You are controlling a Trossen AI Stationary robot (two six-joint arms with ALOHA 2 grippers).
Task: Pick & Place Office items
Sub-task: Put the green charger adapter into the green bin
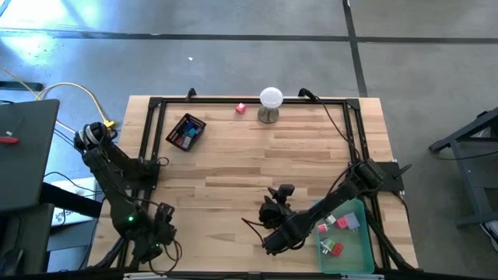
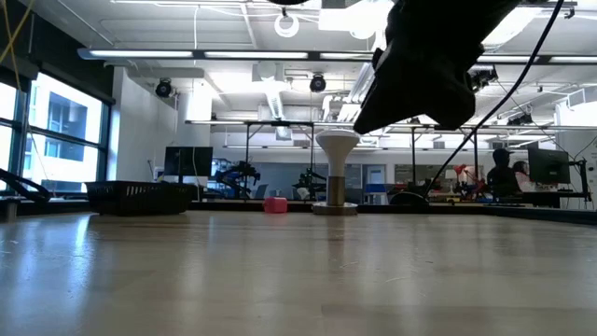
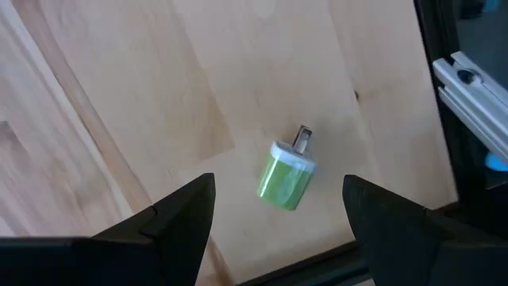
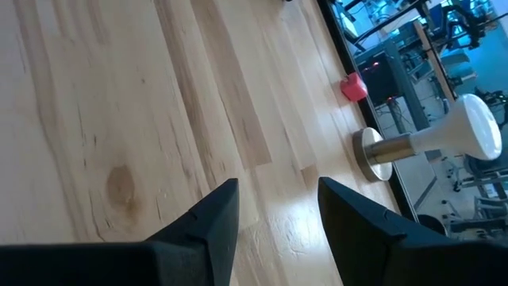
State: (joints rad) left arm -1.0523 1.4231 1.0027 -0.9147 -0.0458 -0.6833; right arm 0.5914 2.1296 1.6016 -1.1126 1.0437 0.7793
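The step in hand looks like an approach to a pick. The left hand (image 3: 278,226) hangs at the table's (image 1: 249,171) seven o'clock corner with its fingers spread and nothing between them, and a green office item (image 3: 286,176) with a white cap lies on the wood just ahead of the gap. The next move calls for a descent that brings the fingers down either side of the piece before closing.

The right hand (image 4: 274,214) sits near five o'clock beside the green tray (image 1: 366,253), fingers parted and empty. Several red and pink pieces (image 1: 331,225) lie in the tray, a black basket (image 1: 186,131) stands at eleven o'clock, and one red piece (image 1: 240,108) rests at twelve o'clock beside the white ball stand (image 1: 270,103).

Only the left wrist view shows the green piece; from above the arm probably hides it.
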